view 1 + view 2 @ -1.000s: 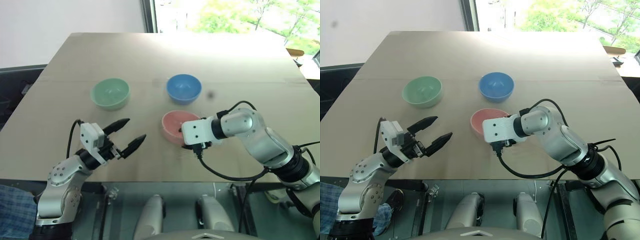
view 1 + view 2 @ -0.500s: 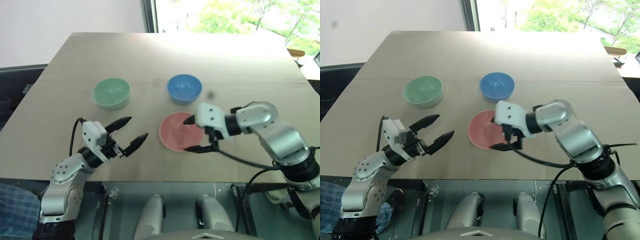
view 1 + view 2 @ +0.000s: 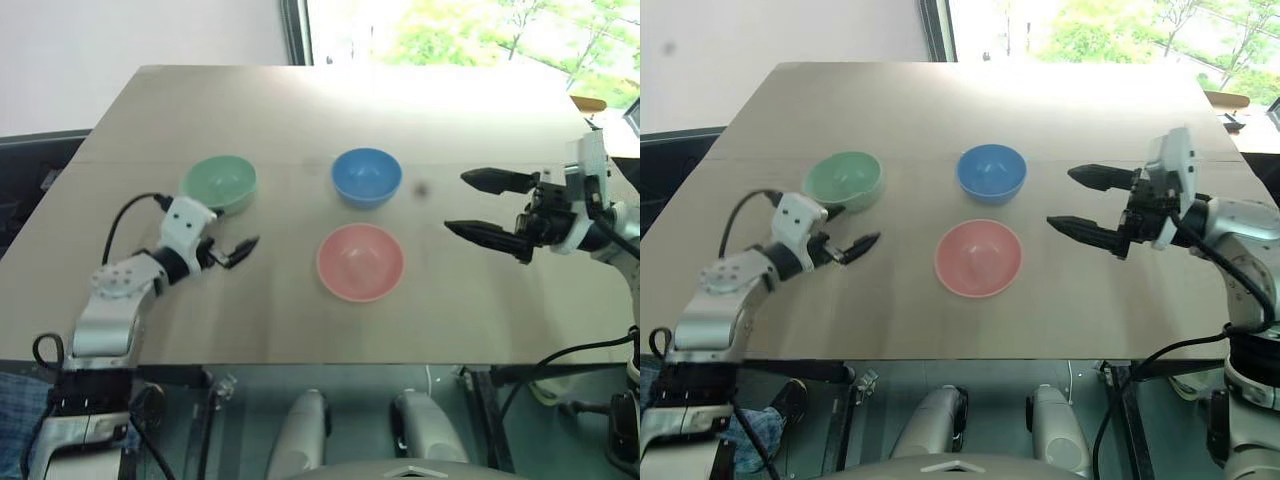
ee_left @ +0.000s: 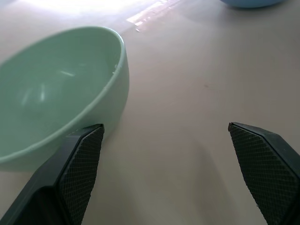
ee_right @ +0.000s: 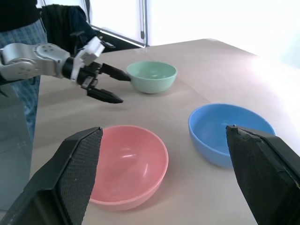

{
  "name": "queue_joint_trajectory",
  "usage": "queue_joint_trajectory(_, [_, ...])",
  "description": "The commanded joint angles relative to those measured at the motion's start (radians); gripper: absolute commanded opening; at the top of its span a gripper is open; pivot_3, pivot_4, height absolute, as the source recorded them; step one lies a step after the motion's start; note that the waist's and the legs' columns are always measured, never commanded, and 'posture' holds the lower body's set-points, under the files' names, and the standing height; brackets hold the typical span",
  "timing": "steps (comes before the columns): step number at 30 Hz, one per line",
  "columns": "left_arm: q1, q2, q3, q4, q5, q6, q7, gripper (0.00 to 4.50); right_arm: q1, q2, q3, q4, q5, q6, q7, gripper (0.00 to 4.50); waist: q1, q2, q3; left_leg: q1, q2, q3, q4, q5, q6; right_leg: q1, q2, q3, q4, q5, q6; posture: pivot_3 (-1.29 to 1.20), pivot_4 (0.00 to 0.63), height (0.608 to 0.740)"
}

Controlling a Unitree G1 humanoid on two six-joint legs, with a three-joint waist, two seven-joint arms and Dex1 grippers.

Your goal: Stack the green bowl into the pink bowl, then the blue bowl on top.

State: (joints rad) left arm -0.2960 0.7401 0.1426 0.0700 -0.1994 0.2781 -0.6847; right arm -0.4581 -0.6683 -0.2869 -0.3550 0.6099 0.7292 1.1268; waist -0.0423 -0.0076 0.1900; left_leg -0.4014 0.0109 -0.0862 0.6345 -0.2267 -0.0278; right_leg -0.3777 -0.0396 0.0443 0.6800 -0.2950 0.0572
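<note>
Left wrist view showed the left gripper (image 4: 166, 173), jaws apart, beside the small pale mint-green plastic bowl (image 3: 219, 184), likely for grasping; right of the salmon-pink plastic bowl (image 3: 360, 261), right gripper (image 3: 478, 204) jaws apart.

Green bowl (image 4: 56, 89), pink bowl (image 5: 126, 164), blue bowl (image 5: 229, 131) — smooth glossy plastic; table (image 3: 300, 110) — matt, board-like

- A flat tan tabletop (image 3: 300, 110) carries three bowls.
- Pale mint-green plastic bowl (image 3: 219, 184) sits toward the left edge.
- Sky-blue plastic bowl (image 3: 367, 177) sits mid-table.
- Salmon-pink plastic bowl (image 3: 360, 262) sits nearer the front edge.
</note>
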Motion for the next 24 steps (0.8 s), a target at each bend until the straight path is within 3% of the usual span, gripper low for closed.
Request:
queue_joint_trajectory(1, [-0.092, 0.041, -0.025, 0.100, 0.060, -0.015, -0.005, 4.50, 0.006, -0.004, -0.028, -0.048, 0.081, -0.014, -0.024, 4.45, 0.001, 0.000, 0.000, 0.000, 0.000, 0.000, 0.000, 0.000, 0.000, 0.000, 0.000, 0.000, 0.000, 0.000, 0.000, 0.00, 0.150, 0.740])
queue_joint_trajectory(8, [-0.199, 0.065, -0.096, 0.206, 0.124, -0.096, -0.081, 4.50, 0.037, -0.029, -0.003, -0.054, 0.102, -0.047, -0.044, 4.45, 0.004, 0.000, 0.000, -0.002, 0.000, 0.000, 0.000, 0.000, 0.000, -0.001, 0.000, 0.000, -0.001, 0.000, 0.000, 0.00, 0.150, 0.740])
queue_joint_trajectory(16, [-0.226, 0.084, -0.123, 0.109, 0.118, -0.095, -0.183, 4.50, 0.072, -0.051, 0.009, -0.057, 0.112, -0.077, -0.057, 4.45, 0.004, 0.000, 0.000, -0.002, 0.000, -0.001, 0.000, 0.000, 0.000, -0.001, 0.000, -0.001, -0.001, 0.000, 0.000, 0.00, 0.150, 0.740])
queue_joint_trajectory(20, [-0.242, 0.075, -0.110, 0.060, 0.103, -0.057, -0.190, 4.50, 0.074, -0.054, 0.025, -0.053, 0.111, -0.093, -0.063, 4.45, 0.003, 0.000, 0.000, -0.002, 0.000, -0.001, 0.000, 0.000, 0.000, -0.001, 0.000, -0.001, 0.000, 0.000, 0.000, 0.00, 0.150, 0.740])
queue_joint_trajectory(24, [-0.282, 0.104, -0.124, 0.116, 0.177, -0.072, -0.142, 4.50, 0.069, -0.056, 0.038, -0.047, 0.118, -0.103, -0.065, 4.45, 0.003, 0.000, 0.000, -0.002, 0.000, -0.001, 0.000, 0.000, 0.000, -0.001, 0.000, -0.001, 0.000, 0.000, 0.000, 0.00, 0.150, 0.740])
